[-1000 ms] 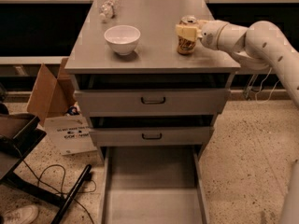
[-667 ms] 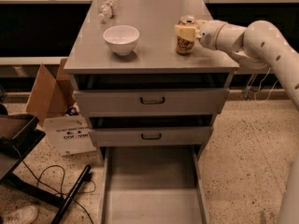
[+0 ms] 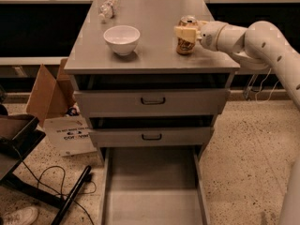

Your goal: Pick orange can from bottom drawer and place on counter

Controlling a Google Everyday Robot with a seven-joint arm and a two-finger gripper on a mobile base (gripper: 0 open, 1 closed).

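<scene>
The orange can [image 3: 186, 41] stands upright on the counter [image 3: 150, 55], right of centre, its silver top showing. My gripper [image 3: 186, 33] reaches in from the right on a white arm and its pale fingers are around the can's upper part. The bottom drawer [image 3: 152, 186] is pulled open below, and its flat grey floor holds nothing that I can see.
A white bowl [image 3: 122, 39] sits on the counter left of the can. A clear plastic bottle [image 3: 107, 8] lies at the back left. The two upper drawers with black handles [image 3: 153, 100] are shut. A cardboard box [image 3: 49, 95], cables and a black stand lie on the floor at left.
The can and gripper sit in the same place on the counter as before. The camera view has not shifted.
</scene>
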